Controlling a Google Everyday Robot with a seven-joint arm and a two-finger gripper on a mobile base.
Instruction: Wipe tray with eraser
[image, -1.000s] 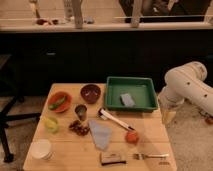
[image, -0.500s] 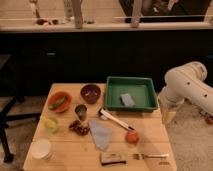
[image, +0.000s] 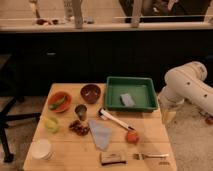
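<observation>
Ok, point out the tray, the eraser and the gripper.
tray (image: 114, 90): camera view, bare green floor left of the grey pad (image: 127, 100).
eraser (image: 113, 158): camera view, light top face, near the front edge of the table (image: 152, 127).
gripper (image: 168, 116): camera view, midway between fingertips, just off the table's right edge.

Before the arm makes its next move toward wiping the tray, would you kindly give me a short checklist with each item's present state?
1. Eraser found, lying free near the front edge of the wooden table: ok.
2. Gripper open with nothing in it: ok.
3. Gripper positioned over the eraser: not ok; it hangs beside the table's right edge, well apart from it.
4. Green tray bare for wiping: not ok; a small grey-blue pad lies inside.
5. Room to grasp the eraser: ok; the fork lies to its right, not touching.
</observation>
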